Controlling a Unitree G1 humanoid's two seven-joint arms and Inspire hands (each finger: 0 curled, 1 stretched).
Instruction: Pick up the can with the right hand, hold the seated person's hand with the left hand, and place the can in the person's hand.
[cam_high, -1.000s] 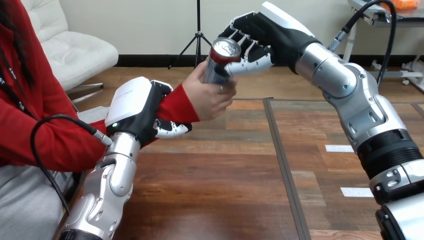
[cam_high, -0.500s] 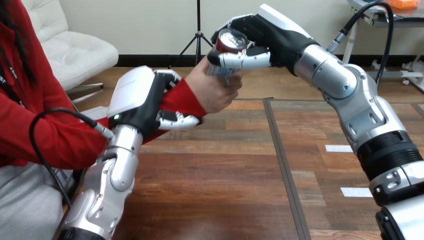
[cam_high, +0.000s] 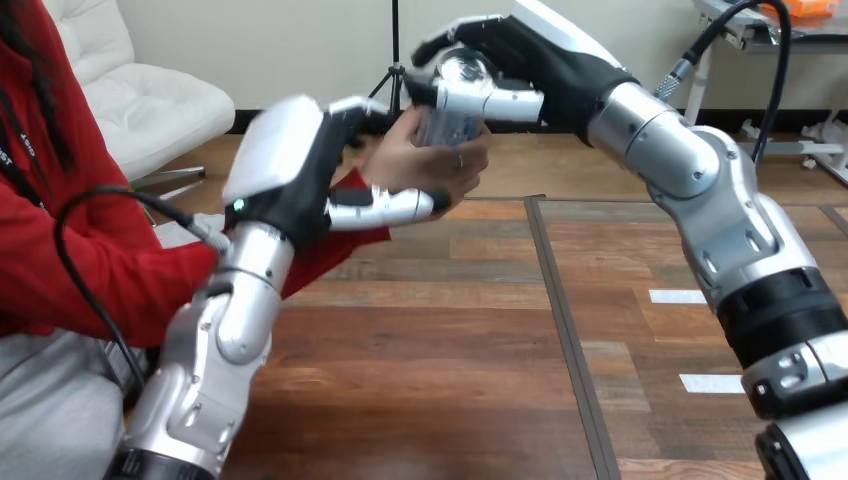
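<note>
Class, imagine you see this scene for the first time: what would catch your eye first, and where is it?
Above the table's far edge, left of centre, a can is gripped by two hands: the right hand curls round its top and the person's hand holds it from below. Just left of that, the left hand is opening round the person's wrist, its thumb underneath.

The left arm (cam_high: 235, 325) rises from the lower left, with its silver forearm angled upward and inward. The left hand (cam_high: 290, 170) is raised, white shell facing out. Its fingers (cam_high: 350, 108) are opening over the person's wrist (cam_high: 362, 172), and its thumb (cam_high: 395, 207) runs beneath it. The right arm (cam_high: 700, 190) enters from the lower right and reaches up and to the left. The right hand (cam_high: 545, 65) is curled round the can (cam_high: 445, 125), its thumb lying across the side.
</note>
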